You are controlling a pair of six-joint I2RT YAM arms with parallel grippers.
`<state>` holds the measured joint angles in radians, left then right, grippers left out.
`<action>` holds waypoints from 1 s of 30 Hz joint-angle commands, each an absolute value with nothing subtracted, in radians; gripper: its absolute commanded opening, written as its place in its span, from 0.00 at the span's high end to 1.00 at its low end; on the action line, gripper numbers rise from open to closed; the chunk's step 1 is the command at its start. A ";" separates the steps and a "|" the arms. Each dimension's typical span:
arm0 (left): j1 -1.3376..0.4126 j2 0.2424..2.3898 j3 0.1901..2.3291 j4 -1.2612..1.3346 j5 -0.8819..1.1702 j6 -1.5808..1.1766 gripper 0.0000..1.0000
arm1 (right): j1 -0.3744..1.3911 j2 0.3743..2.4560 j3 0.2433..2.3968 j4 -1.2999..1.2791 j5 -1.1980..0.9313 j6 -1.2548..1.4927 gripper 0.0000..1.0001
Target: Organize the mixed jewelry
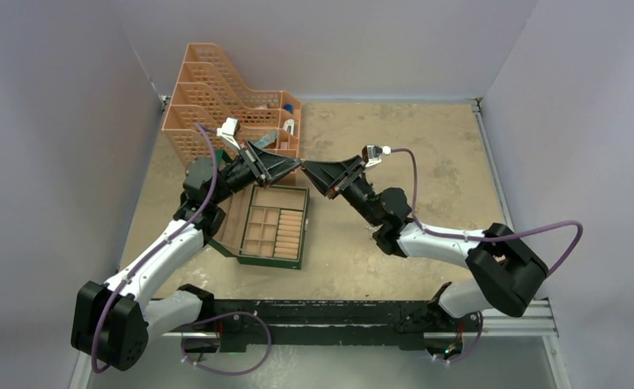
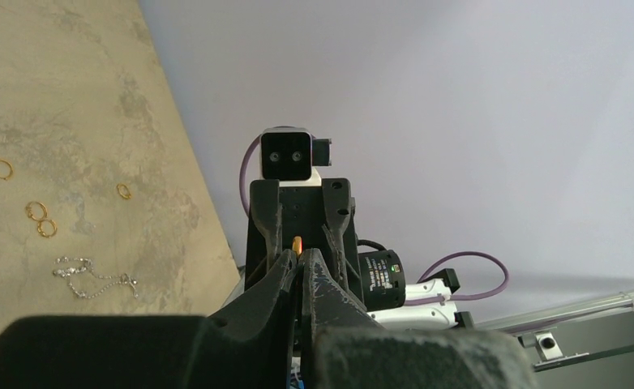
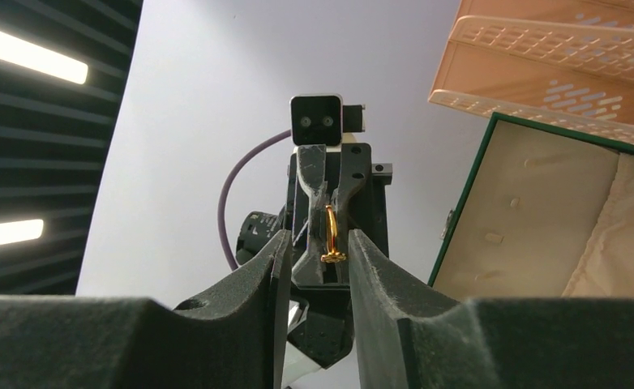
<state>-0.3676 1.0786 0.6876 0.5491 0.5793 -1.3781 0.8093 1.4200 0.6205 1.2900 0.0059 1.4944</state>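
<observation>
Closest to your right wrist camera, the right gripper (image 3: 318, 247) has its dark fingers (image 3: 273, 267) apart, with an open gap between them. Just beyond that gap sits a thin gold ring (image 3: 330, 235), seen edge-on and touching neither finger. The ring is clamped at the tips of your left gripper (image 2: 301, 263), whose fingers (image 2: 326, 279) are pressed together. From the left wrist only a speck of the gold shows past them.

From above, the two grippers meet tip to tip in the air, over the far edge of the open green rectangular box (image 1: 269, 262) with tan compartments. The ring is too small to make out there.

On the mottled tan surface (image 1: 427, 162), your left wrist view shows four loose gold rings (image 2: 36, 210) spread apart. Two of them lie just beside each other, and a silvery chain (image 2: 95, 275) is stretched out near them. Orange mesh file trays (image 1: 216, 89) stand behind the box.
</observation>
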 commanded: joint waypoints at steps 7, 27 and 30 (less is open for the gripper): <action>-0.364 1.062 0.689 0.601 0.572 -1.382 1.00 | 0.822 1.371 0.619 1.326 0.013 1.497 0.75; -0.364 0.807 0.767 -0.031 0.262 -1.067 0.33 | 0.815 1.210 0.642 0.895 -0.054 1.076 0.99; -0.364 0.758 0.850 -0.207 0.146 -0.938 0.33 | 0.815 1.195 0.735 0.670 -0.082 0.861 0.99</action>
<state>-0.3668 0.8223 0.7204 0.0742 0.3527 -1.1576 0.8177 1.2312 0.6086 0.9501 -0.0216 1.1786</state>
